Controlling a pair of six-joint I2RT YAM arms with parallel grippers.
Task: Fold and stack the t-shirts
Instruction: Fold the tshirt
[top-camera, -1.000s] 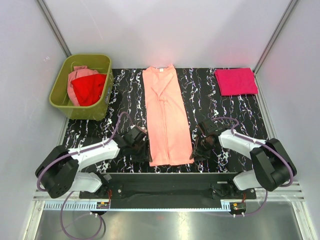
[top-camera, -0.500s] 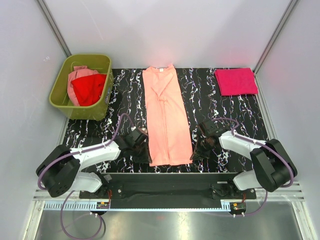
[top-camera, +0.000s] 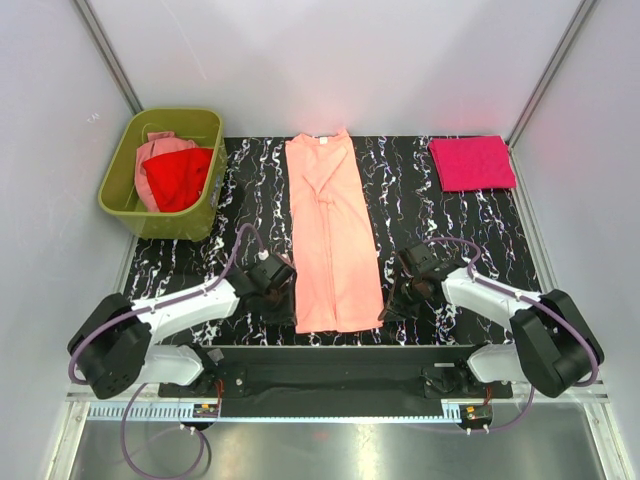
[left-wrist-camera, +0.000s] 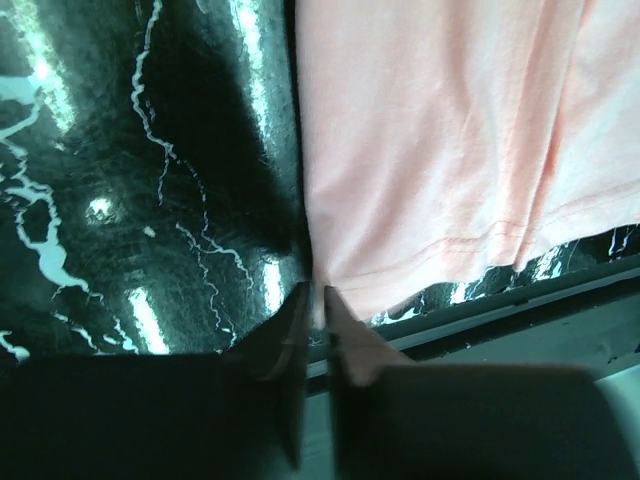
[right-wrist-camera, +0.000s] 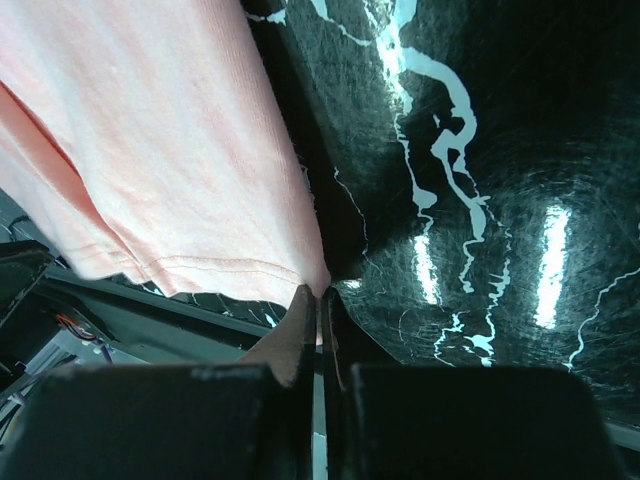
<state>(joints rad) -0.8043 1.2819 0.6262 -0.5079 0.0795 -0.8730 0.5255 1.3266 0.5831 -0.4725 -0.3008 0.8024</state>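
A salmon-peach t-shirt (top-camera: 331, 235) lay flat down the middle of the black marbled table (top-camera: 450, 215), folded into a long narrow strip, its collar toward 12 o'clock and its hem toward 6 o'clock near the arm bases. The left gripper (top-camera: 283, 300) sat low at the strip's 7 o'clock corner. In the left wrist view, the left gripper (left-wrist-camera: 318, 295) had its fingers pressed almost together, pinching the very corner of the hem of the salmon-peach t-shirt (left-wrist-camera: 440, 140). The right gripper (top-camera: 392, 300) sat at the 5 o'clock corner. In the right wrist view, the right gripper (right-wrist-camera: 320, 300) was likewise closed on the hem corner of the salmon-peach t-shirt (right-wrist-camera: 170, 160), the stitched hem line running away from the pinch. Both pinched corners lay close to the table's near edge, and the rest of the cloth rested smooth on the surface. A magenta-pink t-shirt (top-camera: 472, 162), folded to a small rectangle, lay at about 1 o'clock in the far right corner, well apart from the strip. At about 10 o'clock stood an olive-green plastic bin (top-camera: 170, 222) holding a crumpled red t-shirt (top-camera: 180, 177) and, partly under it, a dusty pink t-shirt (top-camera: 160, 150).
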